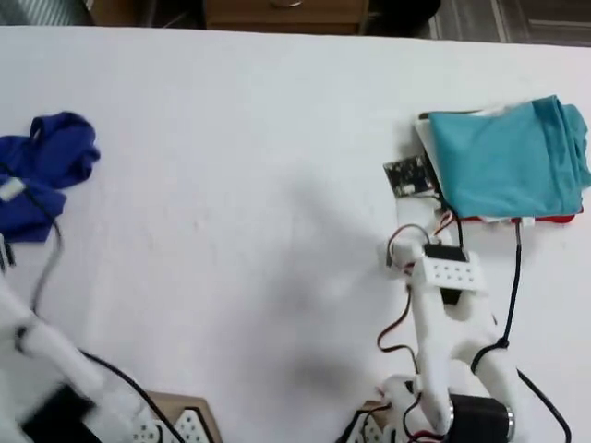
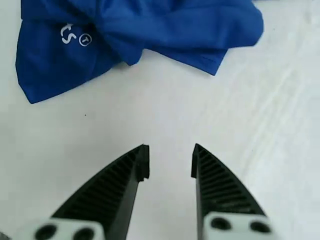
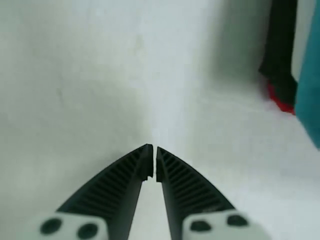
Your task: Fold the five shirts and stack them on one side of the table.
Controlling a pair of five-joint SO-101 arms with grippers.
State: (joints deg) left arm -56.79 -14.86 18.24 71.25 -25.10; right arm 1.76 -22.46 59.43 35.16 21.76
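We are watching the left hand (image 2: 170, 160) hovering over the white worktop (image 1: 240, 185), its two black ribbed fingers standing apart with nothing between them. Straight ahead of the fingertips, with a strip of bare worktop between, a crumpled, soft-fabric blue shirt (image 2: 125, 35) is lying unfolded. In the high view this blue shirt (image 1: 46, 161) is sitting at the left edge of the worktop, bunched into a lump whose longer run is going roughly from the far side toward the near side, along that edge. In the left wrist view its broad side is facing the hand, and a hem corner is pointing out toward the open worktop.

The right hand (image 3: 154, 162) is hanging low over bare worktop with its fingers together and gripping nothing. Just beside it the neat stack of folded shirts (image 1: 503, 161) is resting at the right side of the worktop, a teal shirt (image 3: 310, 85) lying on top and a red edge (image 1: 545, 220) peeking out below.

We are judging that four shirts are already stacked and the blue one is remaining. The left arm is clearly the nearer one, the right arm being well apart from it across the worktop. The coming move is calling for the left hand to go forward and down onto the cloth, then drag it toward the middle for spreading.
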